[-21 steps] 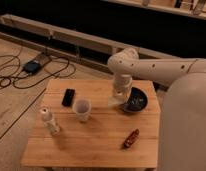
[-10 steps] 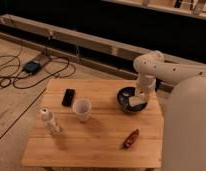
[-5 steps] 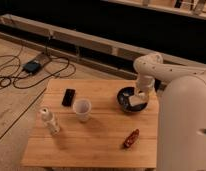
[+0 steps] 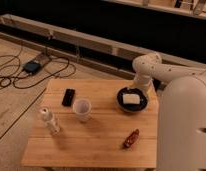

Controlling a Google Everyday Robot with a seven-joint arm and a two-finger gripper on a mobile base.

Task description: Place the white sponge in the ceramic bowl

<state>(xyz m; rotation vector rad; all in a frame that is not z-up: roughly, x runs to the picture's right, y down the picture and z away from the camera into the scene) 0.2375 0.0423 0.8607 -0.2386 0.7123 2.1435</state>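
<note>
The gripper (image 4: 144, 86) hangs at the far right rim of the ceramic bowl (image 4: 121, 102); its fingers are apart. The white sponge (image 4: 131, 98) lies flat inside the bowl, so the placing looks done. The risk now is a retreat that clips the rim and drags the bowl off the wooden table's (image 4: 96, 140) right edge, or toward the white cup (image 4: 82, 109).

The bent arm holds its end effector (image 4: 141, 89) low.
</note>
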